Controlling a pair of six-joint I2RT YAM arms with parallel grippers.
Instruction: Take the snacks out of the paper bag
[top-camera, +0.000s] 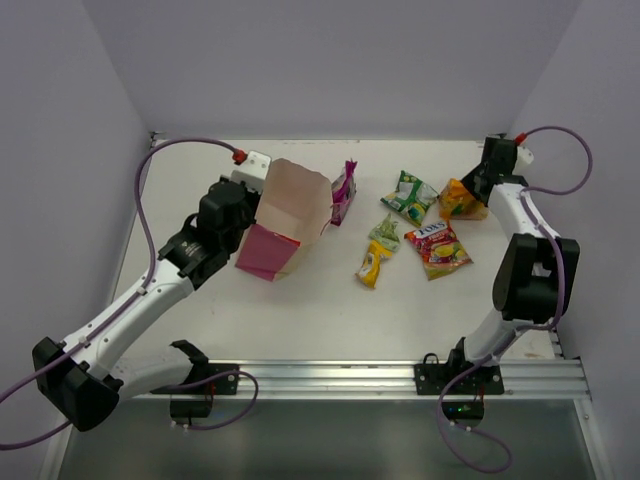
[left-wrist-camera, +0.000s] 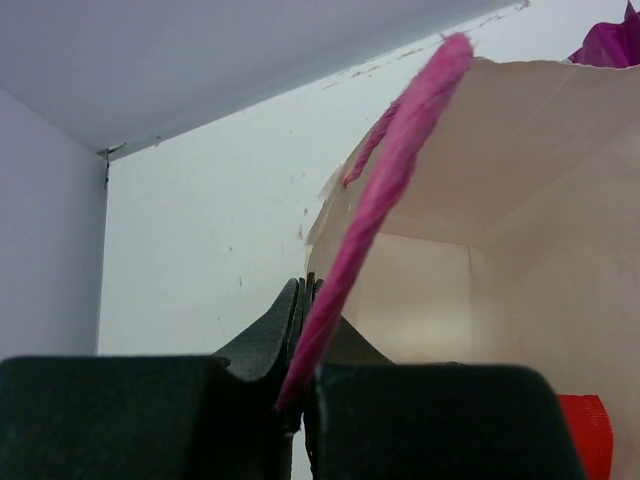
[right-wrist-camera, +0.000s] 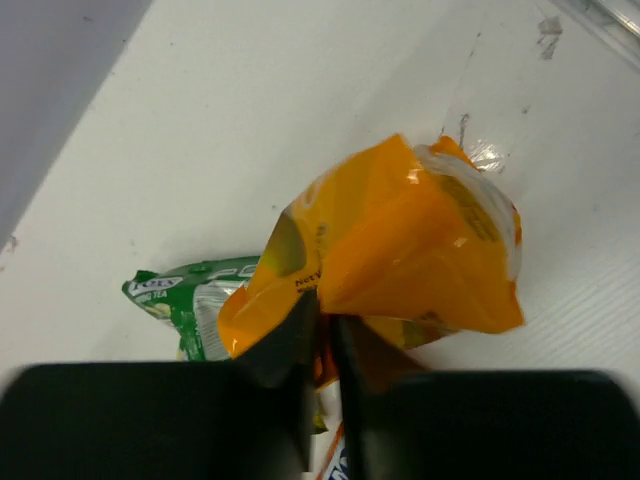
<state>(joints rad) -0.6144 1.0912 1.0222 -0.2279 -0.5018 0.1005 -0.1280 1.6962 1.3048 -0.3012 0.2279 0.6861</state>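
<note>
The paper bag (top-camera: 292, 205) stands tilted left of centre, its mouth open upward and a pink panel low on its left. My left gripper (top-camera: 253, 200) is at the bag's left rim, shut on a pink cord handle (left-wrist-camera: 390, 180); the bag's tan inside (left-wrist-camera: 520, 200) fills the right part of the left wrist view. Snacks lie on the table: purple (top-camera: 344, 193) beside the bag, green (top-camera: 410, 195), yellow-green (top-camera: 385, 232), yellow (top-camera: 372, 265), red (top-camera: 438, 250). My right gripper (top-camera: 476, 186) is shut on the orange packet (right-wrist-camera: 400, 240) just above the table, next to the green packet (right-wrist-camera: 190, 295).
Grey walls close the table on the left, back and right. A metal rail (top-camera: 350, 375) with the arm bases runs along the near edge. A red patch (left-wrist-camera: 585, 425) shows at the lower right of the left wrist view; I cannot tell what it is.
</note>
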